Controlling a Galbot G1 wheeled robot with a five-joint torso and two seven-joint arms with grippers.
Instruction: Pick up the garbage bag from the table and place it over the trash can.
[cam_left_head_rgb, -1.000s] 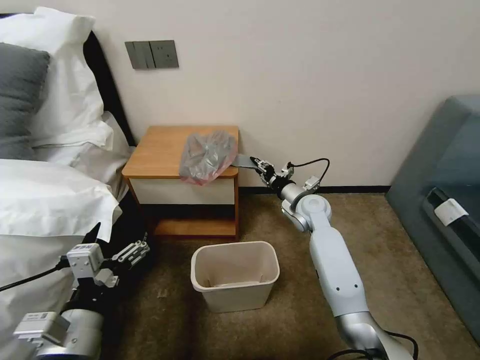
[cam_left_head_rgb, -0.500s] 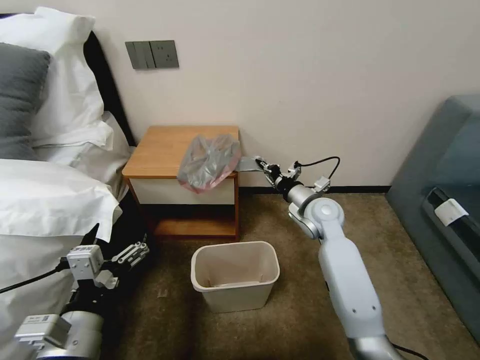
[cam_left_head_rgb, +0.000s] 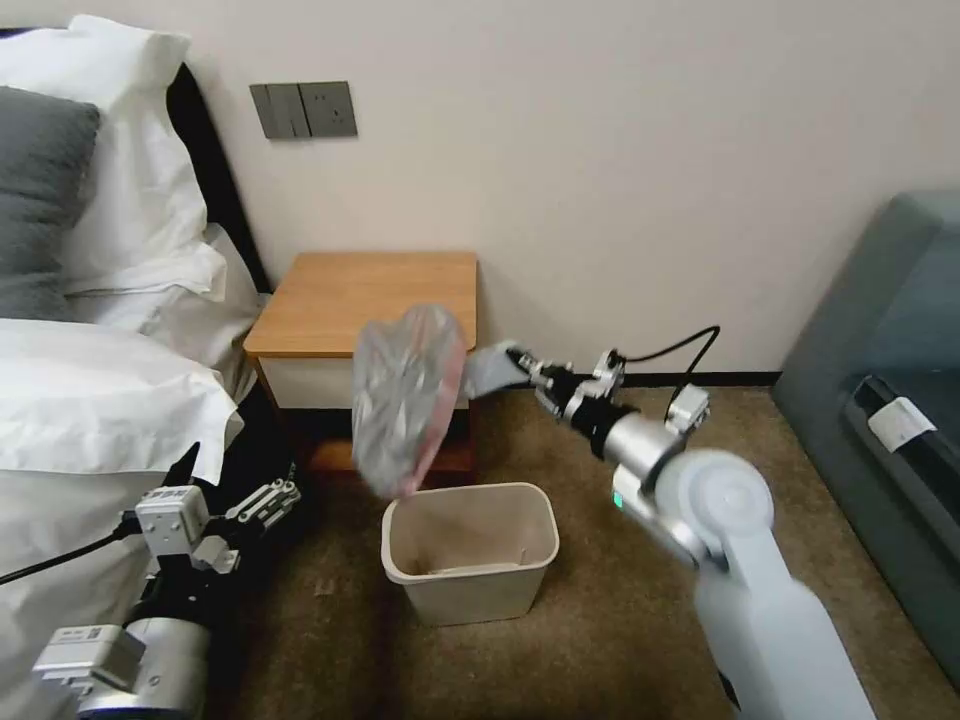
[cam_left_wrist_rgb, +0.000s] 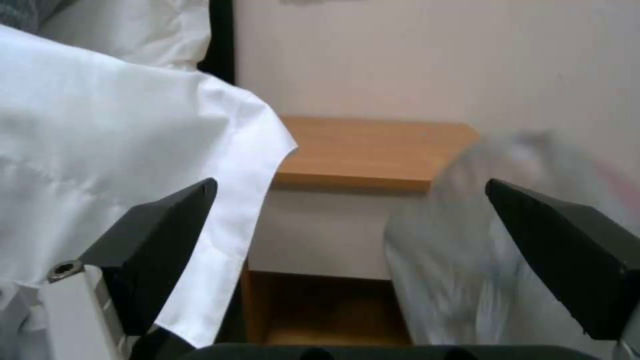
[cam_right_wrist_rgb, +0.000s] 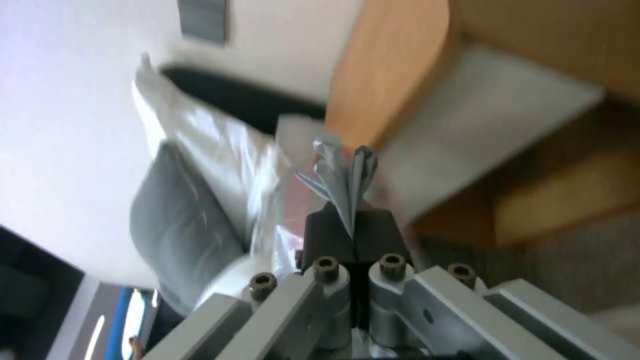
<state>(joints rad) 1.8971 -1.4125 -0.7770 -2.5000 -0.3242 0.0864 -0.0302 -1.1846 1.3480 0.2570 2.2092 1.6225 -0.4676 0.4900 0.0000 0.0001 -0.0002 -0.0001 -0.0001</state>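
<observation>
The grey translucent garbage bag (cam_left_head_rgb: 408, 395) with a pinkish-red edge hangs in the air in front of the table (cam_left_head_rgb: 330, 300), just above the far left rim of the beige trash can (cam_left_head_rgb: 470, 550). My right gripper (cam_left_head_rgb: 520, 362) is shut on a bunched corner of the garbage bag (cam_right_wrist_rgb: 343, 175), to the right of the table's front corner. In the left wrist view the bag (cam_left_wrist_rgb: 480, 250) shows blurred beside the table (cam_left_wrist_rgb: 373, 150). My left gripper (cam_left_head_rgb: 275, 500) stays low by the bed; its fingers (cam_left_wrist_rgb: 167, 235) stand wide apart, holding nothing.
A bed with a white sheet (cam_left_head_rgb: 100, 400) and pillows fills the left side. A dark grey cabinet (cam_left_head_rgb: 890, 400) stands at the right. The trash can sits on brown carpet (cam_left_head_rgb: 600, 600), with open floor around it. Wall switches (cam_left_head_rgb: 303, 108) hang above the table.
My right gripper has pulled back towards me and up, dragging the bag off the tabletop; it now dangles over the trash can. The left arm has not moved.
</observation>
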